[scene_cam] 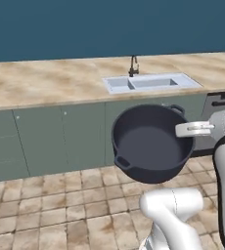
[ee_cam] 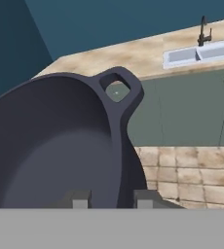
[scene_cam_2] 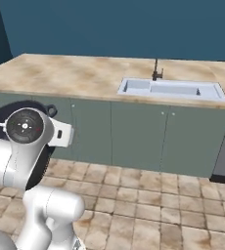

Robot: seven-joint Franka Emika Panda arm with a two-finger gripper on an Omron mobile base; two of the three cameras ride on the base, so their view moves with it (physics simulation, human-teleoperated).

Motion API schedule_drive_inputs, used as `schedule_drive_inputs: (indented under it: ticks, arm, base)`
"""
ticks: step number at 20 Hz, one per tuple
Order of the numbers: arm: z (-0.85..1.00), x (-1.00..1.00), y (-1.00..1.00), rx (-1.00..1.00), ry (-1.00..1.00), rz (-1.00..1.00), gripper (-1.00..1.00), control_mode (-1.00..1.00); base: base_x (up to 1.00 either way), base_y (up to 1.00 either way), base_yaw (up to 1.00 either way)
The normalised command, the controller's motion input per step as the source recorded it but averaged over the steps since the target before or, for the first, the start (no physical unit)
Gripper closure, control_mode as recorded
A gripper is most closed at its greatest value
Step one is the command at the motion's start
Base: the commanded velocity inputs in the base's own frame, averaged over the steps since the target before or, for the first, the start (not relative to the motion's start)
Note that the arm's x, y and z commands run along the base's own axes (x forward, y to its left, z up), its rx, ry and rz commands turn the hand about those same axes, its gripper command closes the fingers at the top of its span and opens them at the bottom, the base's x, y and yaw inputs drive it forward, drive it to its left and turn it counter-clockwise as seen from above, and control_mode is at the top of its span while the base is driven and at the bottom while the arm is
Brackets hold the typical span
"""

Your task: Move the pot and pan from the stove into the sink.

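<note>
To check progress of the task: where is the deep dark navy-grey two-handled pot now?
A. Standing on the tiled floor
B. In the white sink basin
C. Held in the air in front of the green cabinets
C: the deep dark navy-grey two-handled pot hangs tilted in front of the green cabinets, its rim between the gripper jaws, away from the white sink basin.

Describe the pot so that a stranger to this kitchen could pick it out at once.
Start at the beige counter with the sink. In front of its green cabinets, the gripper holds the pot above the tiled floor: deep, round, dark navy-grey, with loop handles.

Kitchen: marbled counter (scene_cam: pixel 46 83), sink (scene_cam: pixel 151 83), faucet (scene_cam: pixel 133 66), cabinets (scene_cam: pixel 60 136).
</note>
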Motion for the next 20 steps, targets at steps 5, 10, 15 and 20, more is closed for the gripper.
schedule_drive_inputs:
  ticks: [5, 10, 15, 20]
  arm:
    - [0.0, 0.0, 0.0, 0.0, 0.0, 0.0, 1.0, 1.0]
    - [0.0, 0.0, 0.0, 0.0, 0.0, 0.0, 1.0, 1.0]
    - [0.0, 0.0, 0.0, 0.0, 0.0, 0.0, 1.0, 1.0]
    - [0.0, 0.0, 0.0, 0.0, 0.0, 0.0, 1.0, 1.0]
  base:
    - [0.0, -0.89, 0.12]
    - [0.0, -0.77, 0.11]
    - [-0.07, -0.64, 0.08]
    - [-0.01, -0.04, 0.0]
